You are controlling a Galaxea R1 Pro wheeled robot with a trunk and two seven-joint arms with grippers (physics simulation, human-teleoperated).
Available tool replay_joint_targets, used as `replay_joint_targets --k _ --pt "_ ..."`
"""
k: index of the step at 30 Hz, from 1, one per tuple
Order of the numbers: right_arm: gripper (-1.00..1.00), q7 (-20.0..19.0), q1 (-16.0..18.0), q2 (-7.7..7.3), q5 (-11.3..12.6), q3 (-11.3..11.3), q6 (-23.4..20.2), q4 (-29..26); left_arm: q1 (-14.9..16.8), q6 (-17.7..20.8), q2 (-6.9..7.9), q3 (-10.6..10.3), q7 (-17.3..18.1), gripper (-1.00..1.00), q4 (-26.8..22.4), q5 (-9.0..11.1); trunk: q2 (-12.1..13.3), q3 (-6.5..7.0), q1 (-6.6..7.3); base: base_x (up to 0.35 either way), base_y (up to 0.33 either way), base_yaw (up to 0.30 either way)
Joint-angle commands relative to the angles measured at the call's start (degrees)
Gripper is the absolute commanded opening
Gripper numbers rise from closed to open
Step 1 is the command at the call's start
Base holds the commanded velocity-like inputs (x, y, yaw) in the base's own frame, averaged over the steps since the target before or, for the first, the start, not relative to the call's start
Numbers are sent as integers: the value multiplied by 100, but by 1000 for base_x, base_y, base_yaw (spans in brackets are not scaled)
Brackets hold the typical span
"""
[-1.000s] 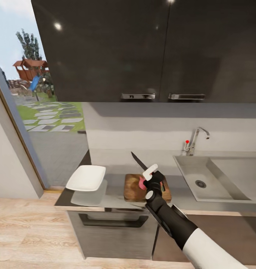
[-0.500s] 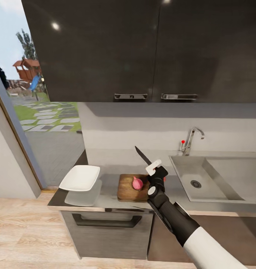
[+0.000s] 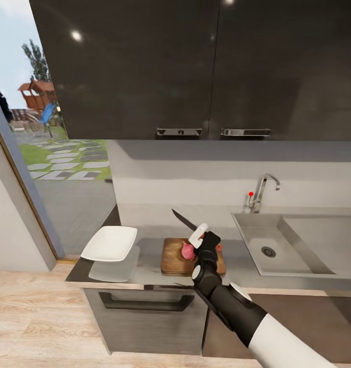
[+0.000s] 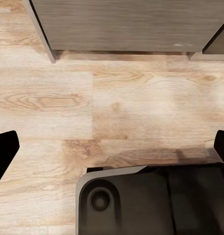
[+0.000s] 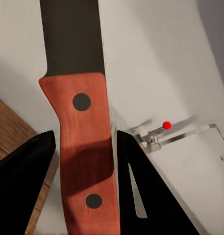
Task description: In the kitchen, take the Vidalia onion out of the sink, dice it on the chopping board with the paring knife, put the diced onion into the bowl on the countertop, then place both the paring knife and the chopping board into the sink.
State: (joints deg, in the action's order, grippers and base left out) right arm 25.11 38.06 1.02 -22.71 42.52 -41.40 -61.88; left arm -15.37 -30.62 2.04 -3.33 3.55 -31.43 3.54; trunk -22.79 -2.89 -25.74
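Onion: whole, on the board, not yet cut.
Right end effector: closed on the knife handle, blade raised and pointing up-left.
Change: half a second ago it stood right of the onion; now it hangs directly over it.
Meaning: likely lined up for the first cut.
Left end effector: fingers wide apart, over the floor.
Bowl: empty, on the desk left of the board.
Sink: right of the board.

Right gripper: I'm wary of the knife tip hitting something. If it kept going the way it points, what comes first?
Probably the grey back wall left of the tap. The right gripper holds the paring knife with its blade angled up and away over the chopping board; depth is unclear.
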Motion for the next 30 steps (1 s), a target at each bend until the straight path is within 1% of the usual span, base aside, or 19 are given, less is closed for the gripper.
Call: replay_joint_targets --k 1,6,9,11,14,18,22,24,26,28,30 --pt "-100 19 8 0 -14 27 -56 0 -1 -5 5 -22 14 100 -5 39 -12 -12 -4 0 0 0" --pt "-100 20 8 9 -54 81 -115 2 -1 -5 0 -20 14 100 29 40 -12 -12 -4 0 0 0" --pt "-100 20 8 15 -252 149 -132 10 -1 -5 -1 -24 14 100 37 35 -12 -12 -4 0 -42 0" --pt "-100 15 8 19 -444 194 -174 20 -1 -5 -8 -26 14 100 39 34 -12 -12 -4 0 -145 0" --pt "-100 9 8 24 -575 218 -276 25 -1 -1 -16 -27 14 100 40 33 -12 -12 -4 0 -197 0" --pt "-100 4 8 29 -625 227 -338 29 -1 3 -18 -27 14 100 47 33 -12 -12 -4 0 -151 0" --pt "-100 -2 8 38 -638 234 -362 76 -1 0 -19 -27 14 100 77 33 -12 -12 -4 0 -29 0" --pt "-100 -4 8 56 -638 237 -361 109 -1 0 -19 -27 14 100 81 33 -12 -12 -4 0 -4 0" --pt "-100 -9 8 116 -640 257 -364 191 0 -2 -22 -27 14 100 83 33 -12 -12 -4 0 -2 0" --pt "-100 -10 8 174 -639 358 -362 304 0 -1 -21 -27 14 100 84 33 -12 -12 -4 0 -1 0" --pt "-100 -9 8 234 -639 603 -360 510 -1 -2 -20 -27 14 100 84 33 -12 -12 -4 0 0 0"
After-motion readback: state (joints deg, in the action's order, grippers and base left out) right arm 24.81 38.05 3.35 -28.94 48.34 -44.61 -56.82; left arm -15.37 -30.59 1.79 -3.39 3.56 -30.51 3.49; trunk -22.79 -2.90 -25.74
